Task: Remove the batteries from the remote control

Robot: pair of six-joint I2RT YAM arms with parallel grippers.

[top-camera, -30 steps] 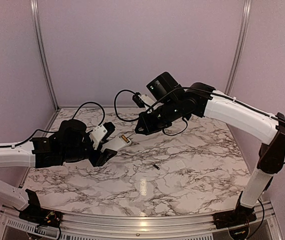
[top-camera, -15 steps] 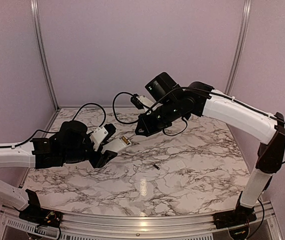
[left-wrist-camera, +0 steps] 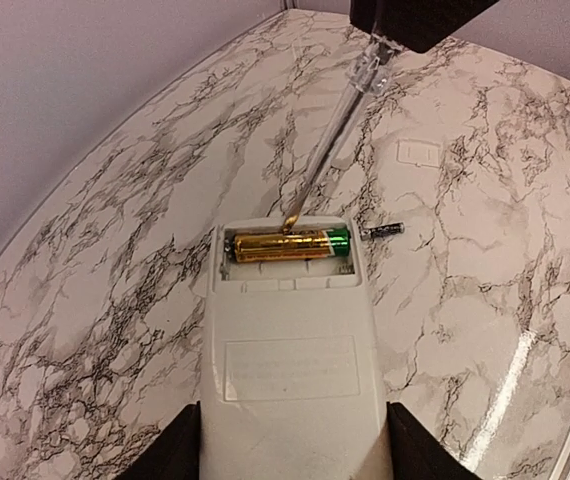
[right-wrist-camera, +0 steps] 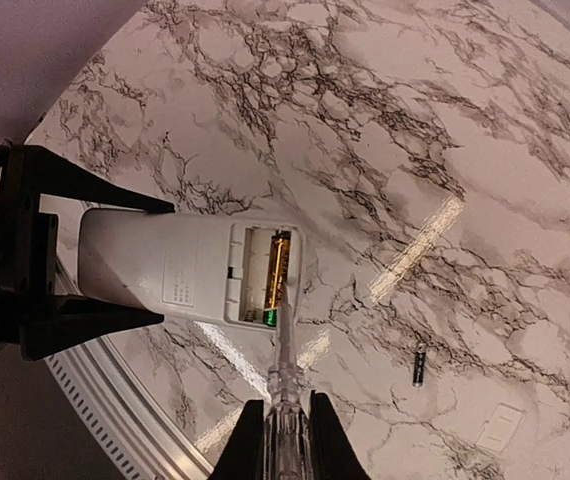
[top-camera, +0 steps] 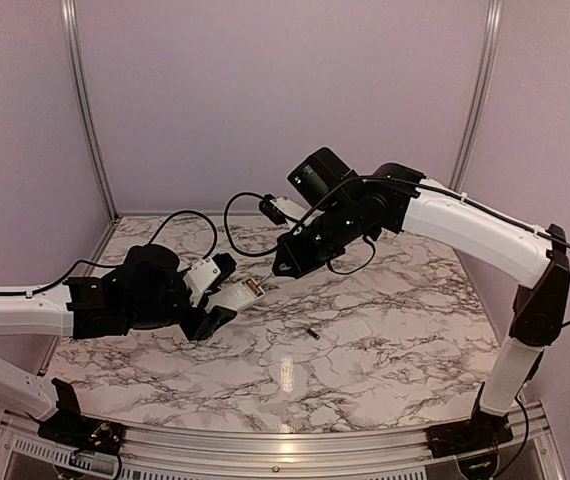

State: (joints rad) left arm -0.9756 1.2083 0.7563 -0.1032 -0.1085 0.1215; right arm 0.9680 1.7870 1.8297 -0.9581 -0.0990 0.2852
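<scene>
Where your left gripper (left-wrist-camera: 293,452) enters at the near edge of its wrist view, its two black fingers (left-wrist-camera: 180,450) stand partly open. They clamp the long sides of the remote control (left-wrist-camera: 290,365), one finger on each side. You hold the remote back side up, with the label panel toward the gripper and the battery recess at the end pointing away from it.

Inside that recess, along its far wall, lies one battery (left-wrist-camera: 285,244) with a gold body; its green end is on the right as the left wrist camera sees it. The strip of the recess nearer the label shows bare white plastic.

At the far rim of the recess, a slim tool (left-wrist-camera: 337,135) with a clear handle and a thin metal shaft comes down at a slant. Its tip is at the battery, but you cannot tell whether it touches or stops just short.

Beyond the recess end of the remote and to the right, a small dark cylinder (left-wrist-camera: 382,231) rests on the marble table (left-wrist-camera: 105,260), apart from the remote. It is too small for you to tell more. Farther from the remote in the same direction, a small flat white plate (left-wrist-camera: 418,151) lies on the table, well apart from the cylinder.

Farthest from the remote, your right gripper (right-wrist-camera: 285,445) is closed tight on the tool's clear handle. The shaft runs out past its fingertips toward the recess.
</scene>
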